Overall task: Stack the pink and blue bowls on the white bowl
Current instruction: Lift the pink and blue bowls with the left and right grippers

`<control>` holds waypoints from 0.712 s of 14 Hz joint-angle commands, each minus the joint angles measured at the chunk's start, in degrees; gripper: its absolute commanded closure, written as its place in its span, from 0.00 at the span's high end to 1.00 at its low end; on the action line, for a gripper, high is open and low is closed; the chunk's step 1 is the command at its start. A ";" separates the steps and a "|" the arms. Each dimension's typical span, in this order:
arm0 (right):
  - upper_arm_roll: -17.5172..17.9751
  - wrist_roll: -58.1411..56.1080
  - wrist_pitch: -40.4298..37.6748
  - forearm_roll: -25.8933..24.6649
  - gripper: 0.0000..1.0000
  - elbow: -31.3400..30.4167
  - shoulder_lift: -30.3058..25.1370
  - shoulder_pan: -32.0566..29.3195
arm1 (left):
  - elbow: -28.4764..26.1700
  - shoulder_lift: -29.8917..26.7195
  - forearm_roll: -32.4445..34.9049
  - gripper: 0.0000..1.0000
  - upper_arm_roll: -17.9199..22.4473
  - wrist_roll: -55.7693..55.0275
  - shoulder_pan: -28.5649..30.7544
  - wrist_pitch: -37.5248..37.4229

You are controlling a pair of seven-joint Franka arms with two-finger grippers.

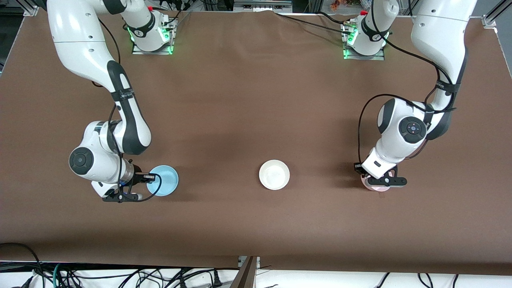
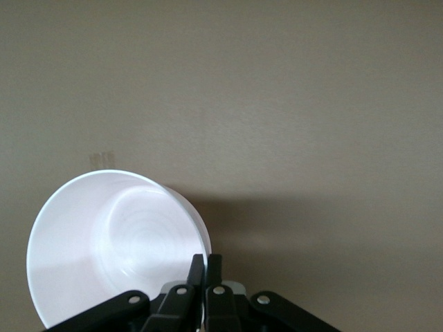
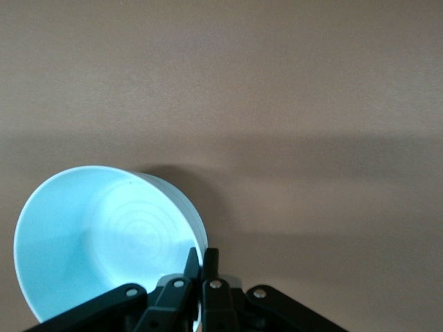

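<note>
The right claw (image 3: 201,259) is clamped on the rim of the blue bowl (image 1: 163,180), one finger inside the wall and one outside, at the lower left of the front view. The left claw (image 2: 205,266) is clamped the same way on the rim of the pink bowl (image 2: 114,242), which shows only as a pale edge under the wrist at the lower right of the front view. Between them, just below the middle of that frame, the white bowl (image 1: 274,174) sits upright on the brown desk (image 1: 256,100), well apart from both.
</note>
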 commanded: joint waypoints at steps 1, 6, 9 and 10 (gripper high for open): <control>-0.18 -1.00 -5.82 0.89 0.00 -0.17 -5.00 -0.47 | 5.71 -0.92 0.77 0.00 0.43 -6.94 -3.68 -8.87; -0.44 -2.23 -19.27 0.45 0.00 -0.17 -14.75 -2.66 | 11.61 -0.48 0.77 0.00 0.43 -18.98 -9.83 -15.32; -2.19 -4.15 -24.90 0.18 0.00 -0.08 -19.33 -3.72 | 13.37 0.13 0.77 0.00 0.52 -26.10 -13.00 -15.50; -3.33 -5.03 -26.13 0.27 0.00 -0.08 -20.48 -3.63 | 13.81 0.31 0.68 0.00 0.43 -28.39 -14.23 -15.50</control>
